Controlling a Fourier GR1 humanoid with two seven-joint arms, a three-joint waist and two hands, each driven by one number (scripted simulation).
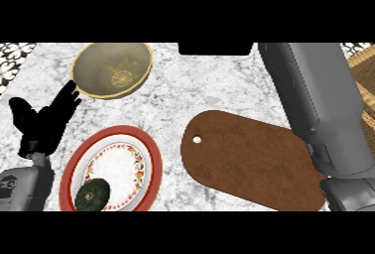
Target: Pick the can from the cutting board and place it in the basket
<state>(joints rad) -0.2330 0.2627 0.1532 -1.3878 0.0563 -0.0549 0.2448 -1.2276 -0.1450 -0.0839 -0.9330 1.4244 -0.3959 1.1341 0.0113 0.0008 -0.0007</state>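
one view only, from my head, looking steeply down. my left hand (40, 124) rests open at the left edge of the worktop (190, 89), fingers up, holding nothing. my right forearm (311, 99) stretches far and right, past the cutting board (249, 158) toward the basket (363, 74) at the right edge; its hand is out of sight, so i cannot tell its state. no can shows on the board. i judge it is with that hidden hand, already near the basket.
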